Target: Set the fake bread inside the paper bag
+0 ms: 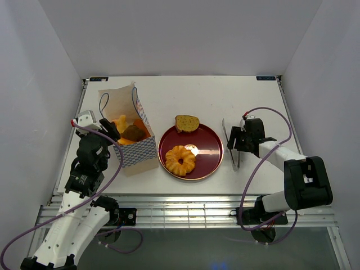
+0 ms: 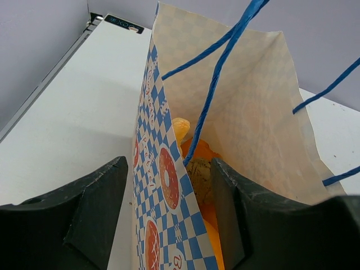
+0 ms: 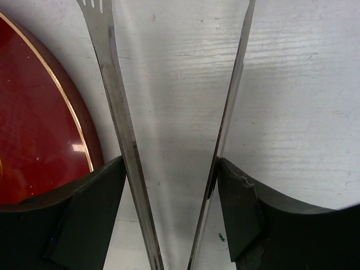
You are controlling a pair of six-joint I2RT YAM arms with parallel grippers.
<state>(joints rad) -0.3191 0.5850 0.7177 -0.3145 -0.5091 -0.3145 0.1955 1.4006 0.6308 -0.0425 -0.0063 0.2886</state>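
The paper bag's [image 2: 169, 185] checkered wall is being straddled by the parted left gripper [image 2: 169, 219], pastries [image 1: 128, 131] inside. Metal tongs [image 3: 169, 140] are being bracketed by the right gripper's [image 3: 169, 214] spread jaws; a ring pastry [image 1: 180, 160] and a brown slice [image 1: 187, 123] are being left on the red plate [image 1: 208, 147].

Bright even overhead light; glare on red plate [image 1: 205, 147]; wrist views sharp.

Left end effector [image 2: 169, 219]: straddles the near wall of the paper bag [image 1: 130, 135], one finger outside, one inside. Bread pieces [image 1: 128, 131] lie in the bag, just beyond the inner finger.

Right end effector [image 3: 169, 214]: tongs [image 1: 232, 145] lie on the desk [image 1: 225, 95] between its fingers, arms reaching ahead. Plate [image 1: 199, 143] just to its left, carrying a ring pastry [image 1: 180, 160] nearer the arm bases and a bread slice [image 1: 187, 122] at the far rim.
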